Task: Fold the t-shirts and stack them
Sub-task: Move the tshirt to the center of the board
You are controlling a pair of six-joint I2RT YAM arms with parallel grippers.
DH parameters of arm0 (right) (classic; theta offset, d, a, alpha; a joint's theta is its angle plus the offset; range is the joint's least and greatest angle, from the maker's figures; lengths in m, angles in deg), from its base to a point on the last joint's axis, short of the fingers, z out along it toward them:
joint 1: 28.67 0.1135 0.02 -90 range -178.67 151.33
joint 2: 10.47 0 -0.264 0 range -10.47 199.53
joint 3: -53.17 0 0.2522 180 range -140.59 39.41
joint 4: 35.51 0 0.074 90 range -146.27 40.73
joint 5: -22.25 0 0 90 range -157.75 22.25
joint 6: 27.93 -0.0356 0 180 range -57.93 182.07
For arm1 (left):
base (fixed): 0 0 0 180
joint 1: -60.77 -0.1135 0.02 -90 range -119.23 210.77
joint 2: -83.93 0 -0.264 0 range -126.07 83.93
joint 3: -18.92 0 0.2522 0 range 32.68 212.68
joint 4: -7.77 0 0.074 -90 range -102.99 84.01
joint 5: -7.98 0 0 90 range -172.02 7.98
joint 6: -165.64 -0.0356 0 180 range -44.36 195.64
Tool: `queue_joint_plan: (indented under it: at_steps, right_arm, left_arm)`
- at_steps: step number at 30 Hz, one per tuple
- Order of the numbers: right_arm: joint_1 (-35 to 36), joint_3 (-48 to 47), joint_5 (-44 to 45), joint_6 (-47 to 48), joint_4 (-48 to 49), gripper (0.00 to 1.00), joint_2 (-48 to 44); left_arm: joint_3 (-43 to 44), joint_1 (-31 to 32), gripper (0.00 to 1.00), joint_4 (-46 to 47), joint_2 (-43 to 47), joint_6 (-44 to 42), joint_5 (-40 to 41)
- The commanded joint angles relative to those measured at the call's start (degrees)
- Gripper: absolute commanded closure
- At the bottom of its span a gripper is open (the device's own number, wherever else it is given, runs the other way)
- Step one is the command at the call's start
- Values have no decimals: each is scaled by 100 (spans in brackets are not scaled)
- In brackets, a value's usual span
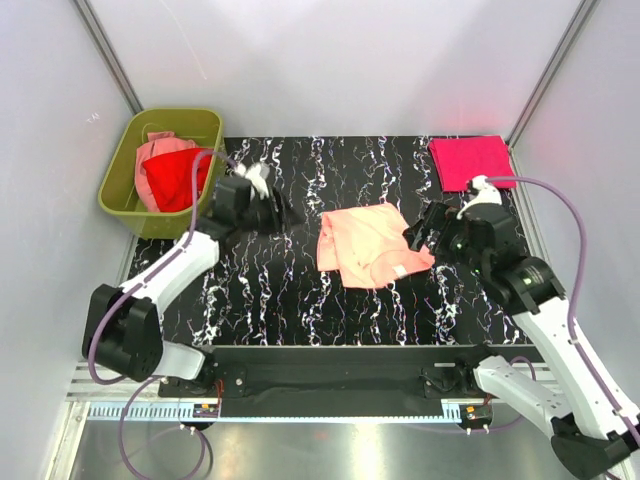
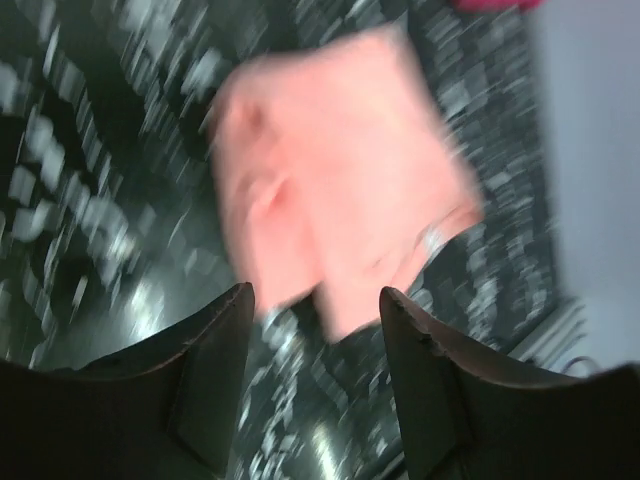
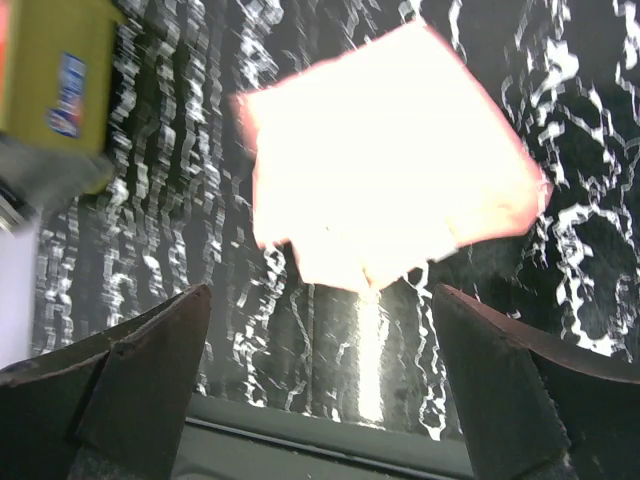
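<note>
We see the left pincer with its fingers parted to a moderate gap and nothing between them. In its wrist view, the left pincer frames only the table and cloth beyond its tips. The right pincer stands wide, and the right wrist view shows the pincer with its two fingers far apart and empty.

The salmon-peach t-shirt lies flat on the black marbled table between the two pincers, loosely folded into a rough square with uneven edges. It sits a little way off the left pincer's tips and well below the right pincer's tips. The right fingers do not touch its edge. From the left wrist the shirt appears ahead of the fingers, blurred. From the right wrist it also lies ahead, washed out by glare.

Behind the right pincer, at the table's far right corner, a magenta-pink t-shirt rests folded into a neat rectangle.

To the left of the left pincer and just behind it, the olive-green bin holds a red t-shirt and a dusty pink t-shirt, both bunched up.
</note>
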Motion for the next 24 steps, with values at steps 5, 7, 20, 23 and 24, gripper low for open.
queue_joint_plan:
  at_steps: [5, 7, 20, 23, 24]
  right_arm:
    - [32, 376, 174, 93, 513, 1, 976]
    - [6, 447, 584, 102, 716, 7, 1547]
    - [-1567, 1388, -125, 67, 1815, 23, 3754]
    - [-1567, 1458, -11, 32, 1937, 27, 4132]
    - [-1585, 1432, 24, -20, 1955, 30, 4211]
  left_arm:
    - [-140, 910, 41, -106, 72, -188, 640]
    - [-70, 1280, 41, -42, -358, -99, 708]
    - [1115, 2714, 41, -533, -2687, 173, 1656]
    - [1205, 2767, 46, -534, -2899, 182, 1702]
    - [1213, 2767, 51, -482, -2934, 191, 1675]
